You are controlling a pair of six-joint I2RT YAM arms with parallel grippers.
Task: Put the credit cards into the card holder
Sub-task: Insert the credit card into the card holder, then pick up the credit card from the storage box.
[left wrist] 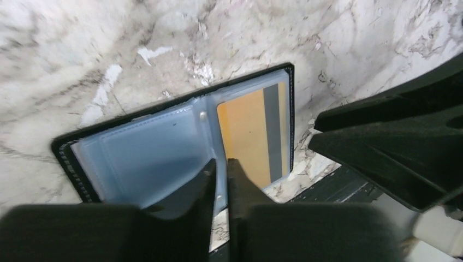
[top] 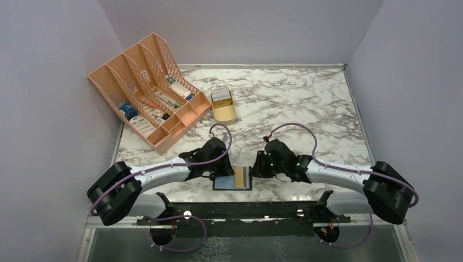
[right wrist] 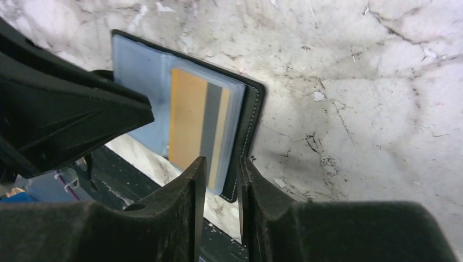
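At marble table's (top: 306, 103) 6 o'clock edge, black folding card holder (top: 225, 180) with blue-grey sleeves lies open. Gold-yellow plastic card (left wrist: 248, 134) sits sleeved in its 3 o'clock half. Both tools opening: left gripper (left wrist: 221, 177) on spine leaf, right gripper (right wrist: 218, 174) on 3 o'clock cover. Likely light, floppy, slick; grip edges.

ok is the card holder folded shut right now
No, the card holder lies spread open, a gold card showing inside it.

one card holder (top: 232, 178) lies at the near edge of the table (top: 306, 109), one gold-yellow card (top: 241, 176) in it. one peach organiser (top: 147, 87) stands at the far left corner, one tan tin (top: 224, 105) beside it.
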